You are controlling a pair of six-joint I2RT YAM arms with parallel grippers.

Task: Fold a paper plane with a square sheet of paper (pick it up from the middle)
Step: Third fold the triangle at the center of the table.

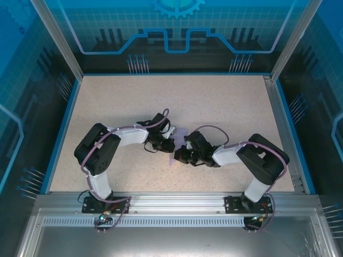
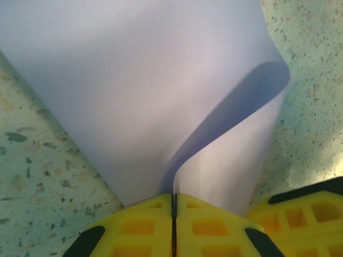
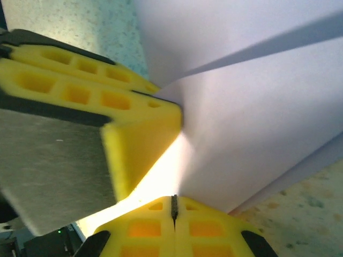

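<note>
The square sheet of paper (image 2: 150, 80) curls up near the middle of the table (image 1: 230, 107), btwn our arms, w/ left gripper (image 2: 174, 206) clamped on one edge & right gripper (image 3: 174, 206) pinched on it just beside, prob. so we hold both layers aligned for a crease.

Quick tally: 2 arms, left arm (image 1: 102, 152) & right arm (image 1: 257, 160). 2 end effectors, left end effector (image 2: 173, 199) & right end effector (image 3: 174, 199), w/ 2 yellow fingers (image 2: 144, 219) apiece, 4 total. 1 square sheet of paper (image 2: 134, 80), lavender. 1 speckled desk (image 1: 225, 107). 1 blue enclosure (image 1: 177, 32) round it.
</note>
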